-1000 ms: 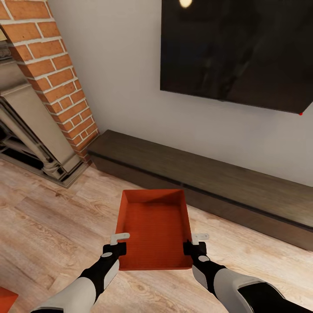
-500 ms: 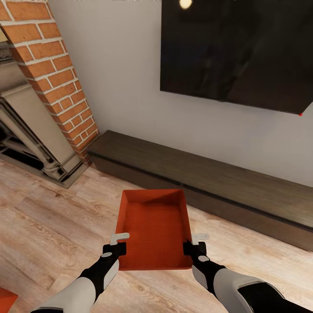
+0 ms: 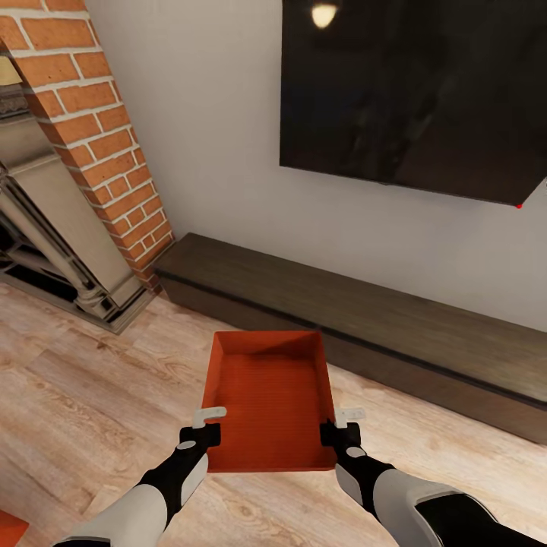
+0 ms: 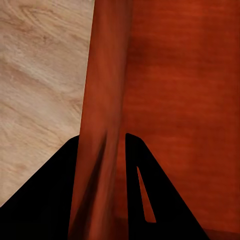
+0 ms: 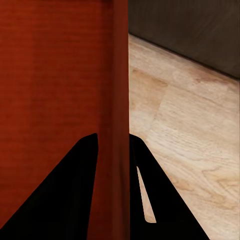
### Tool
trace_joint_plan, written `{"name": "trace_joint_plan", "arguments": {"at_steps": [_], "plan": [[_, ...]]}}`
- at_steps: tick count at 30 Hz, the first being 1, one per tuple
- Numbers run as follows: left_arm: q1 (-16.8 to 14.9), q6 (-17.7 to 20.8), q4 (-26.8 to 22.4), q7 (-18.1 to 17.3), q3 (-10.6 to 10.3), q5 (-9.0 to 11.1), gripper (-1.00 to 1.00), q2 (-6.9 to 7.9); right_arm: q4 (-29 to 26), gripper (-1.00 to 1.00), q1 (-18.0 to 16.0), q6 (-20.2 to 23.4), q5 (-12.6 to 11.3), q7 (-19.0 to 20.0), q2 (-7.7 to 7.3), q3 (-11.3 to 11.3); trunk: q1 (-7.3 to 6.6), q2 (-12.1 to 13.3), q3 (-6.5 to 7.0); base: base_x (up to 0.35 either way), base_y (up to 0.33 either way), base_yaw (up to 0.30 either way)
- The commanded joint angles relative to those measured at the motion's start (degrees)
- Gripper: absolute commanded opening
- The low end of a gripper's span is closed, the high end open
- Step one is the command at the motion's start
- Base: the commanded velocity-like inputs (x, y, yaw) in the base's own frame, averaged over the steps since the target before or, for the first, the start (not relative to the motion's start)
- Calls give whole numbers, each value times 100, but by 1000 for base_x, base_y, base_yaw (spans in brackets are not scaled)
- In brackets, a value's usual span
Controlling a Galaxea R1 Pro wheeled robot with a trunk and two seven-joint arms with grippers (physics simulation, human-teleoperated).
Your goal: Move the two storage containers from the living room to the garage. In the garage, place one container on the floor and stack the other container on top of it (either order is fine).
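Lower centre of the head view: the left gripper [image 3: 203, 430] and the right gripper [image 3: 343, 428] each pinch a long side wall of one storage container [image 3: 267, 399], near its nearer end, so the box hangs between the two arms above the wood-plank floor [image 3: 83, 395]. In the left wrist view the dark fingers [image 4: 145, 200] straddle the thin red-orange wall, one inside and one outside; the right wrist view shows the same straddle with its fingers [image 5: 142, 185] on the opposite wall. The container is open-topped, with flat walls and a flat bottom; it appears rigid and probably light, since it sits level with both grips at one end. The walls look smooth and thin, so slip is the likely risk, and a symmetric hold on opposite walls seems the sound choice. At the lower left corner a red-orange edge, probably the second storage container [image 3: 9, 528], lies on the floor. Farther off, at middle height, a low dark cabinet [image 3: 380, 319] runs along the wall; the brick fireplace [image 3: 91, 144] stands at upper left and the black TV [image 3: 410, 91] at upper right.
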Motion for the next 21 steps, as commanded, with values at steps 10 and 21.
{"name": "trace_joint_plan", "arguments": {"at_steps": [10,21], "plan": [[2,-13,12,140,33,36,-100,58,-47,-100,-12,-36,189,45,6,-263,1,-6,83,0,0,0],[2,-13,13,140,35,36,-100,66,-47,-100,-12,-30,198,49,2,-263,1,-6,180,0,0,0]]}}
